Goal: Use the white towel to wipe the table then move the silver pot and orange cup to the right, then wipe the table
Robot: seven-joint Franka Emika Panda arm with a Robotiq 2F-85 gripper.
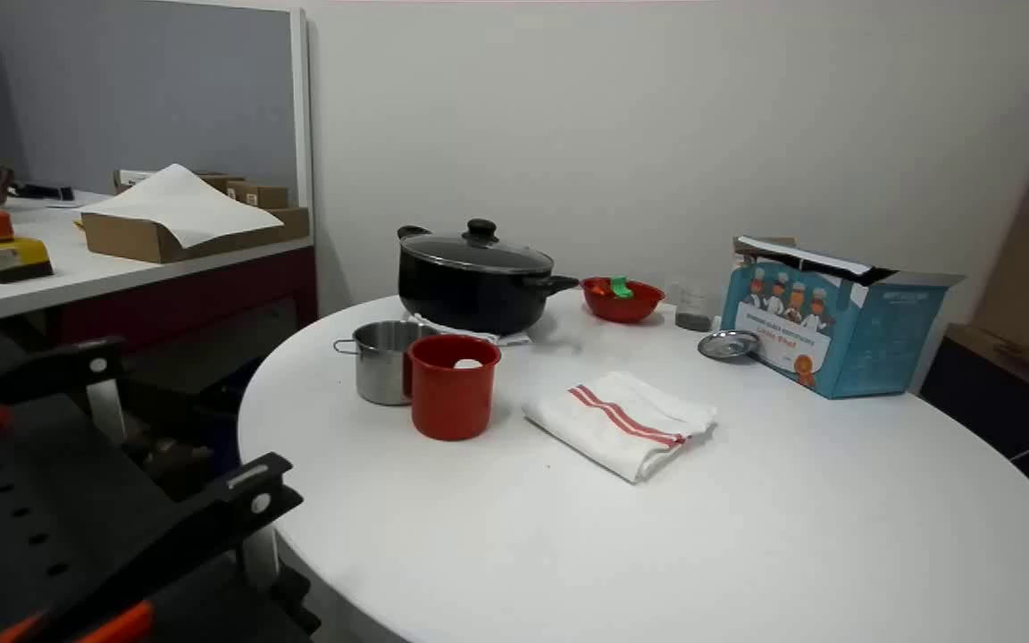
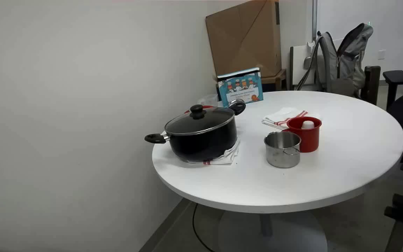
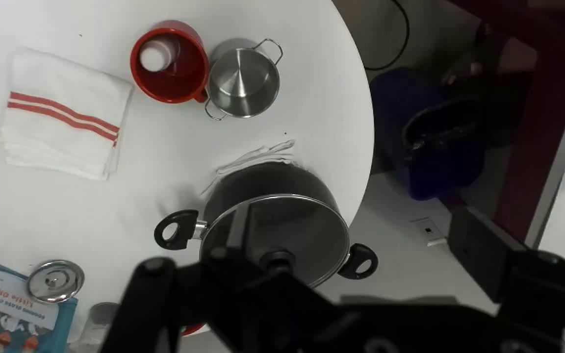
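The white towel (image 1: 608, 429) with red stripes lies folded flat on the round white table (image 1: 747, 536); it also shows in the wrist view (image 3: 62, 117). The orange cup (image 1: 452, 393) stands upright with a small white object inside. The silver pot (image 1: 380, 366) stands upright right beside the cup, its inside bare in the wrist view (image 3: 245, 83). Both also show in an exterior view, the cup (image 2: 311, 138) and the pot (image 2: 282, 155). My gripper (image 3: 358, 238) shows only in the wrist view. Its fingers are wide apart with nothing between them, high above the table and away from these things.
A black lidded pot (image 1: 474, 290) sits on another white cloth (image 2: 226, 157) near the wall. A red bowl (image 1: 623, 304), a clear container (image 1: 693, 308), a small metal lid (image 1: 729, 345) and a blue box (image 1: 836, 330) stand at the back. A desk (image 1: 121, 277) is beside the table.
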